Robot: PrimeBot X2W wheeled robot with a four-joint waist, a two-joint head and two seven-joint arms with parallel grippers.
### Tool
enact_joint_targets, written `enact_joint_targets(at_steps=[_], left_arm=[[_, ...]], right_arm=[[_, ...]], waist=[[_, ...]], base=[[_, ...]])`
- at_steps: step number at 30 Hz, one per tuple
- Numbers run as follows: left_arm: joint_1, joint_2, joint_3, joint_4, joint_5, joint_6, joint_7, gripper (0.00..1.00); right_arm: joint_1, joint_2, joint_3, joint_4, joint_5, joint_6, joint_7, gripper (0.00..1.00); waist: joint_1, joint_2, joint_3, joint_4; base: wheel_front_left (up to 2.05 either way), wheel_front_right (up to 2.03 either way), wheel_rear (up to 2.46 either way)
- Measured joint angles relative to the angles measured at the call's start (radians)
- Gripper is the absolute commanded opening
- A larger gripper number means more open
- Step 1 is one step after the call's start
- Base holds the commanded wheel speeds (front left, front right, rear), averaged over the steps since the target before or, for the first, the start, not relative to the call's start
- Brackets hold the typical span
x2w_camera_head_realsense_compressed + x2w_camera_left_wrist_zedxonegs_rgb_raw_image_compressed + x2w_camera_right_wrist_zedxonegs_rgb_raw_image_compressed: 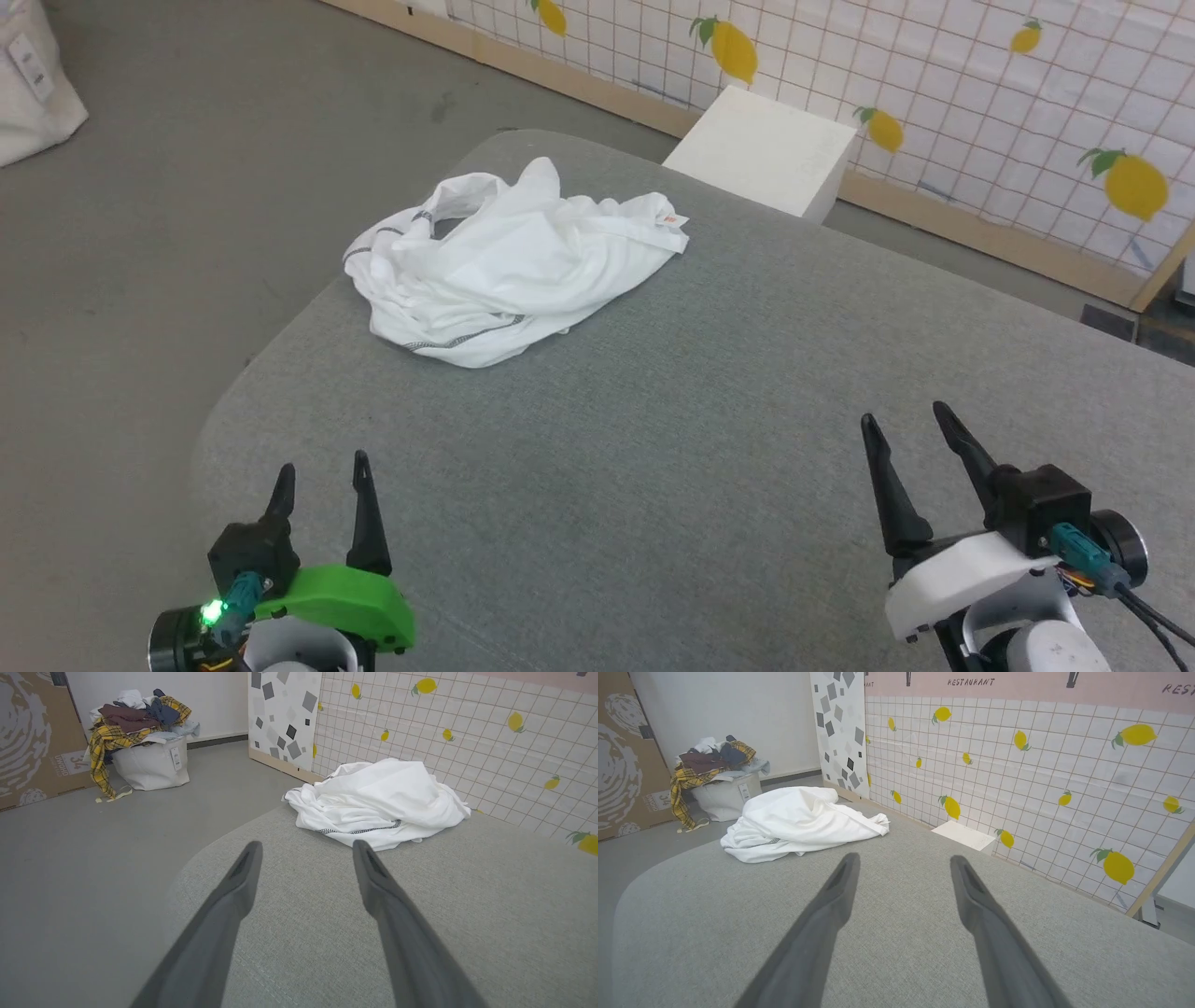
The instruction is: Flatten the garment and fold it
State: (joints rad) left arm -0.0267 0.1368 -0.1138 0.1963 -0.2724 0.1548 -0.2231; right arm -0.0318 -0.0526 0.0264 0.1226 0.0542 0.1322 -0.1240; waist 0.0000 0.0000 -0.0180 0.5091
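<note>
Crumpled garment (509, 261) on table (700, 420).
Long axis aims tag-end at the white box (761, 149); left claw (322, 462) and right claw (904, 413) wide, empty.

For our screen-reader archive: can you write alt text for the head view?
A crumpled white garment lies near the far left edge of a grey fabric-covered table. The left gripper and right gripper hover at the lower corners, jaws open and empty.

white box (761, 149) by lemon wall (980, 93) | clothes basket (149, 763) on floor (187, 233)
</note>
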Motion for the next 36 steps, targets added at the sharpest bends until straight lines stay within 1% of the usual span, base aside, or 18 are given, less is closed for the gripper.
enact_joint_targets(at_steps=[15,21,24,26,29,36], left_arm=[[-0.003,0.02,-0.018,0.027,-0.03,0.023,-0.03,1.0],[-0.02,0.021,-0.026,0.028,-0.038,0.022,-0.031,1.0],[-0.049,0.025,-0.032,0.033,-0.068,-0.007,-0.023,1.0],[-0.107,0.032,-0.04,0.043,-0.081,-0.038,0.007,1.0],[-0.232,0.048,-0.038,0.065,-0.101,-0.072,0.061,1.0],[-0.538,0.093,0.016,0.18,-0.215,-0.141,0.214,1.0]], right_arm=[[-0.009,0.001,0.006,0.013,0.007,0.0,-0.013,1.0],[-0.009,0.001,0.006,0.014,0.007,0.0,-0.014,1.0],[-0.014,0.002,0.008,0.009,0.007,0.0,-0.013,1.0],[-0.029,0.002,0.012,-0.005,-0.002,0.0,-0.007,1.0],[-0.063,0.002,0.016,-0.034,-0.02,0.0,0.011,1.0],[-0.146,0.003,0.036,-0.08,-0.065,0.0,0.041,1.0]], waist=[[0.0,0.0,0.003,0.058],[0.0,0.0,0.012,0.055],[0.0,0.0,0.024,0.052],[0.0,0.0,0.04,0.048],[0.0,0.0,0.074,0.04],[0.0,0.0,0.193,0.0]], base=[[0.0,0.0,0.0],[0.0,0.0,0.0],[0.0,0.0,0.0],[0.0,0.0,0.0],[0.0,0.0,0.0],[0.0,0.0,0.0]])
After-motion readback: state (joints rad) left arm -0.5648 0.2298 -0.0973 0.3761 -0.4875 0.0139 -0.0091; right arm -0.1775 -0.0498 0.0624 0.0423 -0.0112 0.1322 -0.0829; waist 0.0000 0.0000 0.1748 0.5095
